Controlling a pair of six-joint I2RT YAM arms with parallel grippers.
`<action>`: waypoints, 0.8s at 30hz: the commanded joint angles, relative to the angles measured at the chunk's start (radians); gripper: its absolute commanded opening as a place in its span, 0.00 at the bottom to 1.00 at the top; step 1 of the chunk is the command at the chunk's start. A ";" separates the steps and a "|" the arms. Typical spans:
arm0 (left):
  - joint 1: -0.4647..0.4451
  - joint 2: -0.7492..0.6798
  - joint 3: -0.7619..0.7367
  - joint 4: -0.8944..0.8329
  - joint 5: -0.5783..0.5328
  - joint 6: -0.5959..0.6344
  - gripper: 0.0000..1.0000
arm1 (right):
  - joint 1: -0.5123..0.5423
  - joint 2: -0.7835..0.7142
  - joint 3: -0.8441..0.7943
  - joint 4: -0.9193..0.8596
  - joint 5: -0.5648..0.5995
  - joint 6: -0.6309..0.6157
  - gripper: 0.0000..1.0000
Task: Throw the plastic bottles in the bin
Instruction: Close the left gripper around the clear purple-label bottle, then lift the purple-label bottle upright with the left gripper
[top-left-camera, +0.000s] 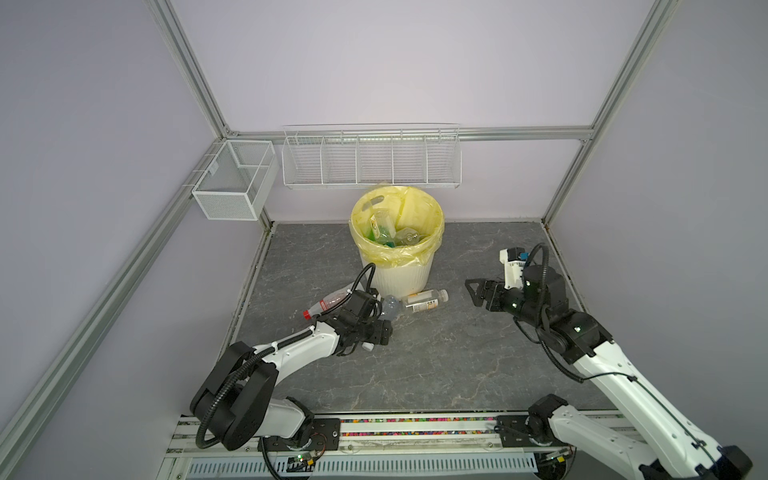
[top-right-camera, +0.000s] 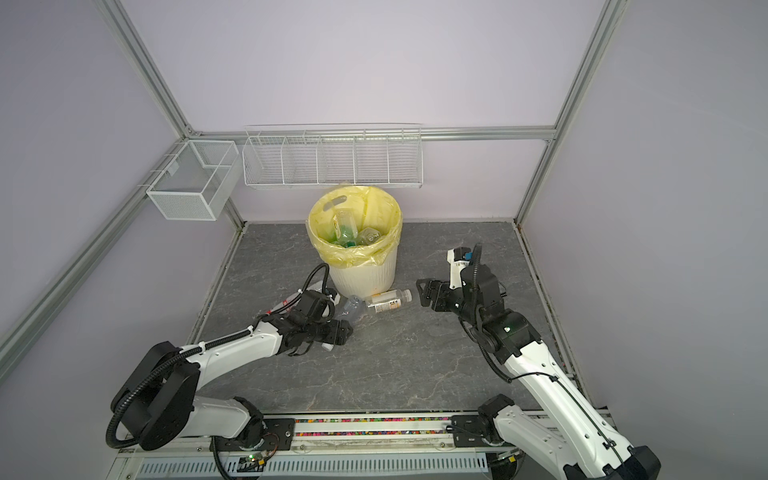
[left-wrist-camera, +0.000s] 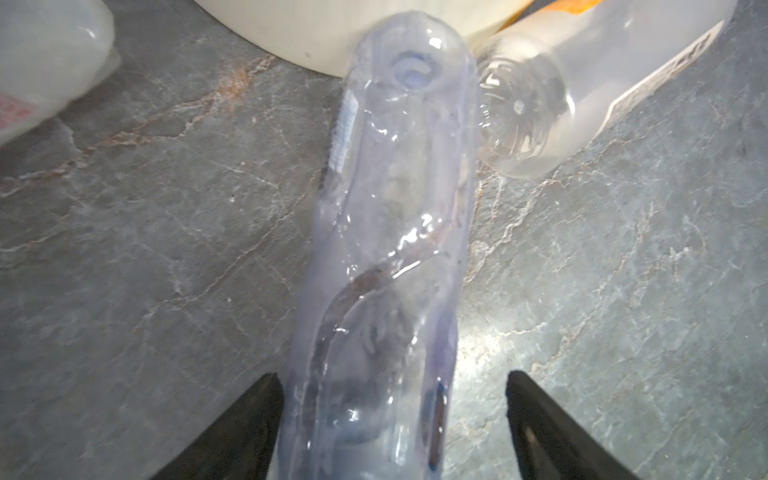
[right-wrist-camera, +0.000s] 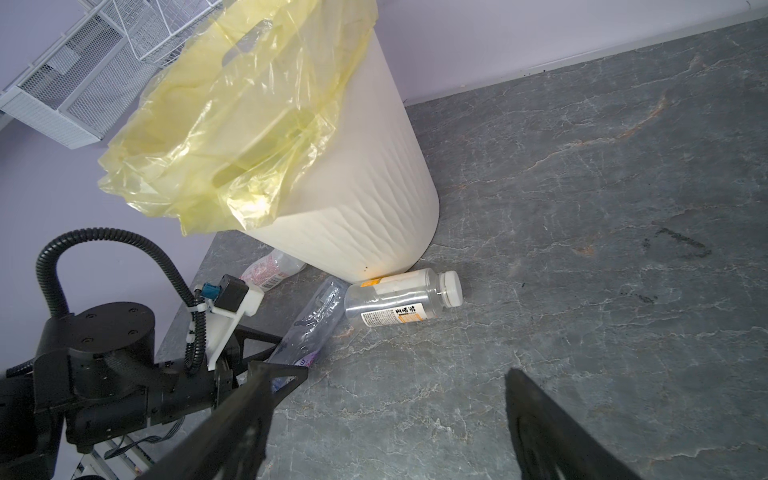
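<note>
Long wire rack (top-left-camera: 371, 166) and mesh basket (top-left-camera: 226, 203) — both white — hang above the grey tabletop (top-left-camera: 436, 365).

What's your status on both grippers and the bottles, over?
Left gripper open, astride clear bottle, not clamped. Right gripper open, empty. Orange-label bottle crowds clear bottle's base at the bin.

We saw pale lilac walls (top-left-camera: 374, 62) framed by aluminium rails (top-left-camera: 189, 70), a grey marbled tabletop (top-left-camera: 436, 365), a divided white wire rack (top-left-camera: 371, 160) and a mesh basket (top-left-camera: 232, 183) hanging behind.
</note>
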 joint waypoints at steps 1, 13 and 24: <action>-0.006 0.026 0.012 0.012 0.016 0.005 0.80 | -0.004 -0.012 -0.019 0.011 0.008 0.014 0.88; -0.023 0.035 0.012 -0.004 0.013 0.005 0.60 | -0.004 -0.033 -0.025 -0.001 0.028 0.020 0.88; -0.023 -0.169 -0.059 -0.036 0.004 -0.083 0.49 | -0.004 -0.021 -0.034 0.017 0.024 0.036 0.88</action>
